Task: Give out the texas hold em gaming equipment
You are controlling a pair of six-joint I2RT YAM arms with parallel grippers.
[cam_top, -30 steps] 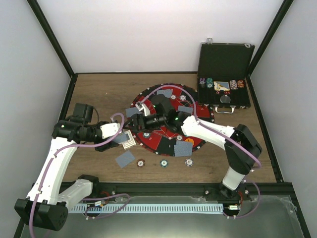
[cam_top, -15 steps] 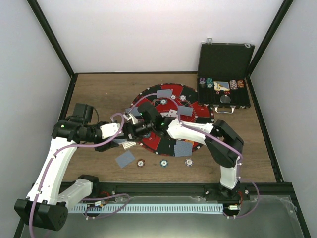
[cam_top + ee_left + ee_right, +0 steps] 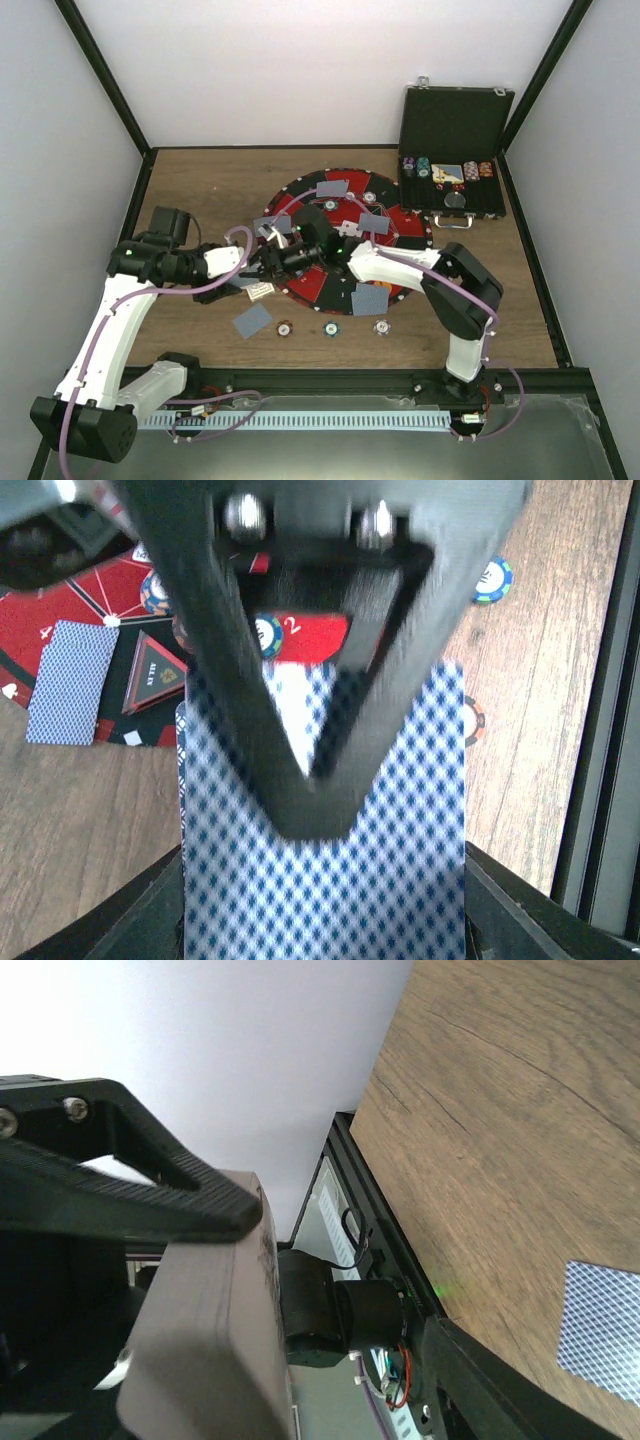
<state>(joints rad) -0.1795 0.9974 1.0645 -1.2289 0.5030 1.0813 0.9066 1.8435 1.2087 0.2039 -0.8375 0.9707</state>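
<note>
Blue-checked deck (image 3: 330, 900) pinched in left fingers (image 3: 255, 740) beside mat (image 3: 400, 225), mid-deal; right fingers (image 3: 120, 1195) half open, whether closing unclear. Next: peel one off.

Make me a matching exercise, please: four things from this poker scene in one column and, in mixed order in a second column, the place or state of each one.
Things
1. black case
2. three poker chips
3. black triangular marker
4. left gripper

Places or states
A. lying on the round mat
B. in a row on the bare wood, on the robot's side of the mat
C. shut on blue-backed cards
D. at the far right corner, lid open

Pairs: 1-D, 2-B, 3-A, 4-C
</note>
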